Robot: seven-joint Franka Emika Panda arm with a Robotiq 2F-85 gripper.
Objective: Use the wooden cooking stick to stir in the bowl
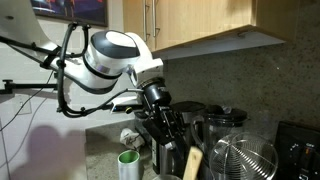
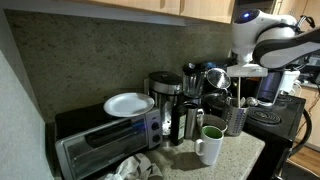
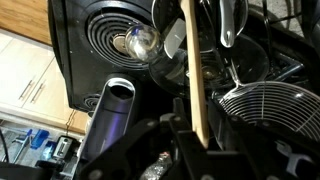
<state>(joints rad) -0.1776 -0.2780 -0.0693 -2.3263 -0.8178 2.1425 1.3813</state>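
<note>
My gripper (image 3: 200,140) is partly open around the handle of the wooden cooking stick (image 3: 190,60), a light-tan stick that runs away from the jaws over the stove area. In an exterior view the gripper (image 1: 163,120) hangs under the cabinets, and the stick's free end (image 1: 193,163) points up and slightly to the right. In an exterior view the gripper (image 2: 238,85) is above the counter's right end, with the stick (image 2: 237,102) standing in the utensil holder below it. A pale rim at the bottom edge (image 1: 166,177), just left of the stick, may be the bowl; it is mostly out of view.
A white cup with a green inside (image 2: 210,145) and a steel tumbler (image 2: 235,120) stand on the counter. A toaster oven (image 2: 100,145) bears a white plate (image 2: 128,104). A coffee maker (image 2: 165,100), a blender (image 1: 225,125) and a wire basket (image 1: 245,160) crowd the area.
</note>
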